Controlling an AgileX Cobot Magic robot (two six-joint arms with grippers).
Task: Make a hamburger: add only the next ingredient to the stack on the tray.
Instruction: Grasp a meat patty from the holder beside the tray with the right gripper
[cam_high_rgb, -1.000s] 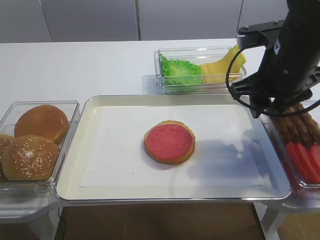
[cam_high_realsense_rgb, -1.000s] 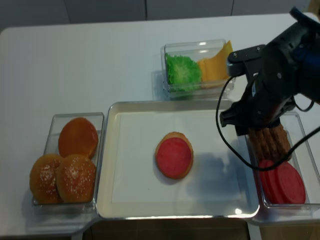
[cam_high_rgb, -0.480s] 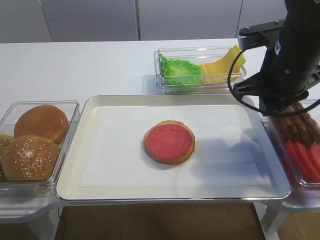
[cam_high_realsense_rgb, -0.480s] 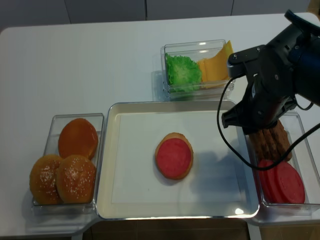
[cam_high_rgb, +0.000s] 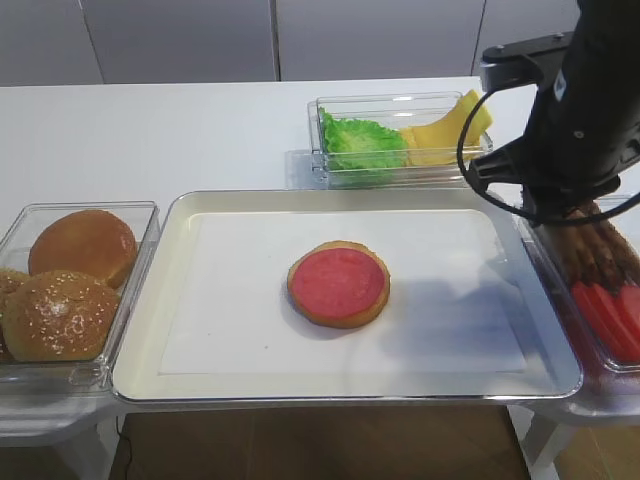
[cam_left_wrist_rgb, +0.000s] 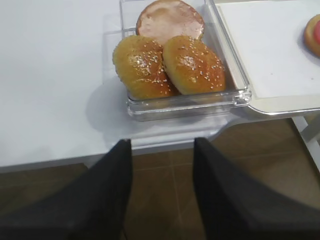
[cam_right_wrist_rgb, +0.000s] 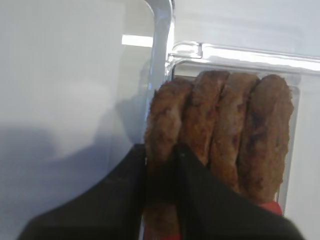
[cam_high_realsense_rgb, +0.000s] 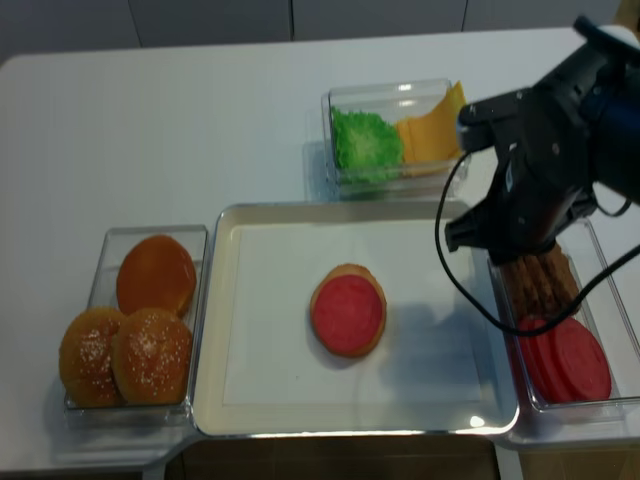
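R tool (cam_right_wrist_rgb: 160, 165) clamped on leftmost patty (cam_right_wrist_rgb: 164, 130) in bin; 3 more patties (cam_right_wrist_rgb: 235, 135) just right. L tool (cam_left_wrist_rgb: 161, 190) spread open, holding nothing.

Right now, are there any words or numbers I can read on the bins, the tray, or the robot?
None can be read.
The metal tray, its white paper liner and the clear bins are all plain.
The black right arm shows a small pale mark, too small and blurred to read.

Bare liner around the stack (cam_high_rgb: 339, 284) on the tray (cam_high_rgb: 150, 340), clear bins (cam_high_rgb: 80, 290) flanking both sides
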